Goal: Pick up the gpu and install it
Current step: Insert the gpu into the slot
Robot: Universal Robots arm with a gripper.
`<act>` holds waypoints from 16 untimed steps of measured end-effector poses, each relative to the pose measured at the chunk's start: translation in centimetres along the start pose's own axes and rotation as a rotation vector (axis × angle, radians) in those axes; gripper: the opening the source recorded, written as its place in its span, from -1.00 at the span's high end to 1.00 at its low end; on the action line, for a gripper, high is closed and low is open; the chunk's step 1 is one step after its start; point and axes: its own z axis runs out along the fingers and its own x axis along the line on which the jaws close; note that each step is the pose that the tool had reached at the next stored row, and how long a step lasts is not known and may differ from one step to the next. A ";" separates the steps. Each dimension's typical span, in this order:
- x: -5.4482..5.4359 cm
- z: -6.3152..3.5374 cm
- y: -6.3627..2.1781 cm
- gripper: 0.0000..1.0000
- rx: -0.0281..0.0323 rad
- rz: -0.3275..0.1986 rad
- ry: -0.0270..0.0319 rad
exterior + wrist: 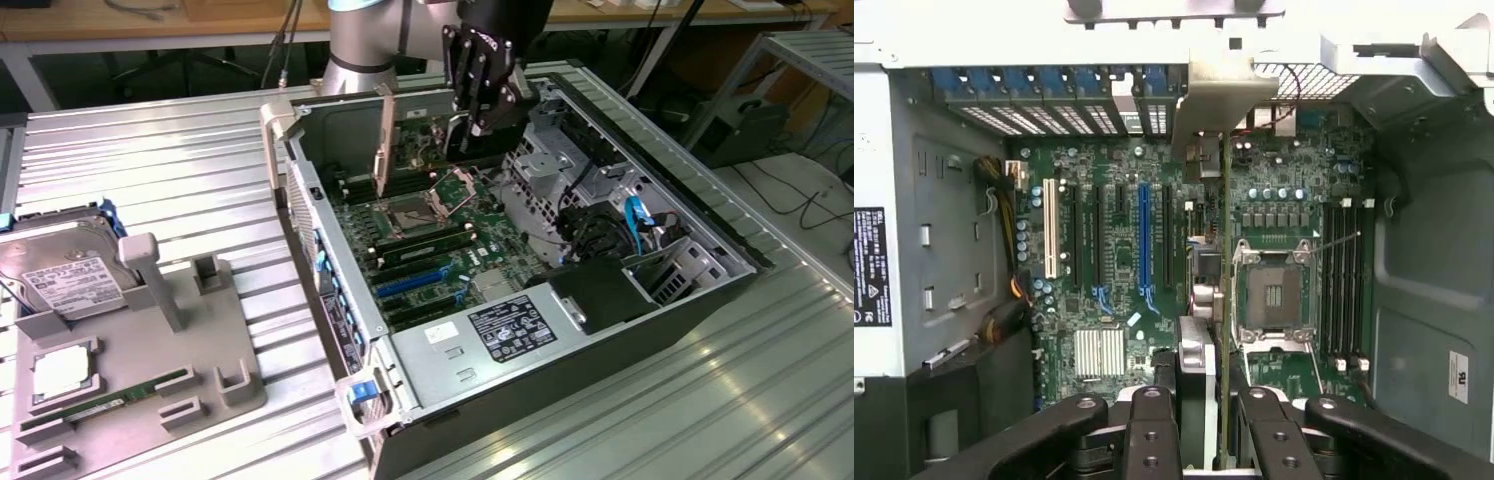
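hovering above motherboard (427, 240), gpu (1225, 120) held edge-on in gripper (470, 128) clamped on it, at 12 o'clock of open case (315, 215) in exterior view.

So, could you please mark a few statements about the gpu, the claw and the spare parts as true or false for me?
1. The claw is shut on the gpu. True.
2. The gpu is seated in a slot. False: it is held upright above the motherboard, beside the processor socket.
3. The hard drive lies inside the computer case. False: it rests on the grey holder at the exterior view's left.
4. The computer case is open. True.
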 end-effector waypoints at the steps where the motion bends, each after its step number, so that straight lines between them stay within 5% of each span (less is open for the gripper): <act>1: 0.0 0.04 0.00 0.44 0.0065 -0.005 0.0002; 6: 0.0 0.47 0.94 0.44 0.0162 -0.009 -0.0001; 8: 0.0 0.78 1.61 0.44 0.0163 -0.008 0.0000; 16: 0.0 1.77 1.95 0.44 0.0162 0.043 0.0001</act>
